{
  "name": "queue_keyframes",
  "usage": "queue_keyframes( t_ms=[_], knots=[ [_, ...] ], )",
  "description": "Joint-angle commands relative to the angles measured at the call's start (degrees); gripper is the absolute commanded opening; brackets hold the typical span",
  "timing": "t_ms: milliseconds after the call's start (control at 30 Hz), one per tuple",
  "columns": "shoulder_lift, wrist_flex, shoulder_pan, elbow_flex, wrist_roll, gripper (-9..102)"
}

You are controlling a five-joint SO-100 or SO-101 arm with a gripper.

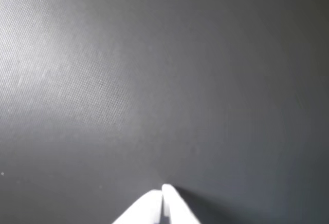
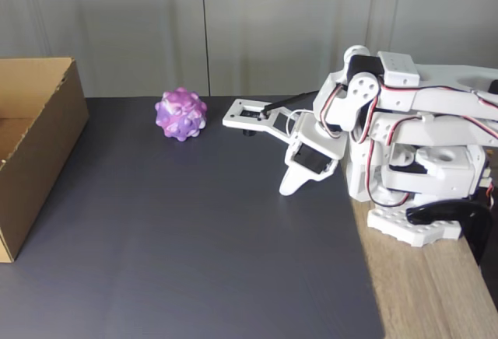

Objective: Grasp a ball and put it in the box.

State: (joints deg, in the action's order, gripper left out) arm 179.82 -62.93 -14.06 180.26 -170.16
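Claw (image 2: pixel 289 189) sits folded low in the fixed view, its white tips pointing down at the dark grey mat (image 2: pixel 194 238), just off the left side of the arm's base. Arm (image 2: pixel 405 137) is white, tucked in on itself, mounted on a pale wooden tabletop (image 2: pixel 420 292) along the mat's right edge. A flat white bracket with a black piece (image 2: pixel 249 113) sticks out up-left of the claw, toward the back of the mat.

Wrist view: two white fingertips (image 1: pixel 154 203) come up from the bottom edge and meet at a point, no gap between them worth the name. Claw (image 1: pixel 162 189) is closed, with nothing between the tips. Ahead of them lies bare dark mat (image 1: pixel 154 80) with a fine weave, brighter glare at upper left.

Ball (image 2: pixel 180 113), knobbly, mottled purple, pink and white, rests on the mat well apart from the claw, up and to the left of it in the fixed view, close to the mat's far edge. Nothing touches it.

Box (image 2: pixel 47 137), brown corrugated cardboard, stands farther left still, beyond the ball from the claw, at the left edge of the view. Its top is open; its near corner rests on the mat. Ball and box are apart, with a strip of bare mat between them. The interior floor of the box is partly visible.

Behind everything is a plain grey panelled wall (image 2: pixel 272 20).
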Motion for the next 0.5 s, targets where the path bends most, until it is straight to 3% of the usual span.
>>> queue_keyframes(
  t_ms=[0, 467],
  knots=[
    [-0.44, -1.14, 0.44, 0.09, -0.53, 0],
    [-0.53, 0.79, -2.11, 0.09, -7.65, 0]
  ],
)
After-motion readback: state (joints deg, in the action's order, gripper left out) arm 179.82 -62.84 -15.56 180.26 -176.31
